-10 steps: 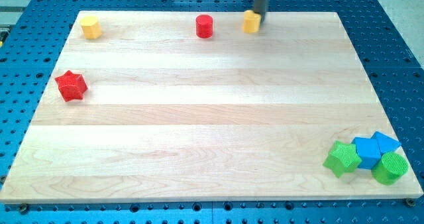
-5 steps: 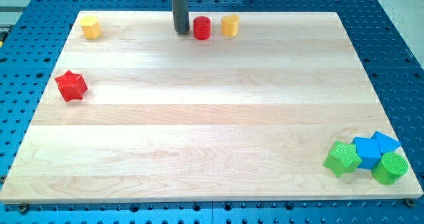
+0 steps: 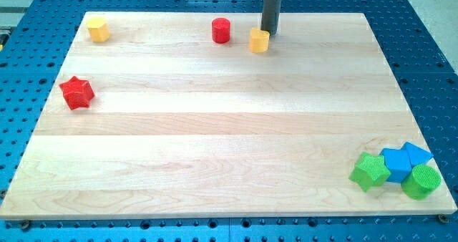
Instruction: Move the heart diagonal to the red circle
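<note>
Our tip (image 3: 270, 33) rests at the far edge of the counter (image 3: 215, 127), touching or just beside the far-right side of the yellow heart (image 3: 259, 39). We carry no gripper on this rig, only the rod, so there is nothing to spread or press together.

The yellow heart sits near the far edge, just to the right of the red circle (image 3: 221, 30) and a little nearer to us than it. That already reads as a diagonal placing, though a shallow one. To do this step well, we judge that a short, gentle push toward the near side would deepen the diagonal. We should keep the tip centred on the heart's far face so it slides straight and does not spin off sideways. Pushing leftward is the risk: the heart is close to the red circle and could knock it along.

Elsewhere, a second yellow block (image 3: 98, 29) lies in the far-left corner, and a red star (image 3: 76, 92) sits on the left side, both well apart from our work. A green star (image 3: 370, 171), two blue blocks (image 3: 401, 161) and a green cylinder (image 3: 421, 181) huddle touching in the near-right corner. Nothing stands in the heart's way.
</note>
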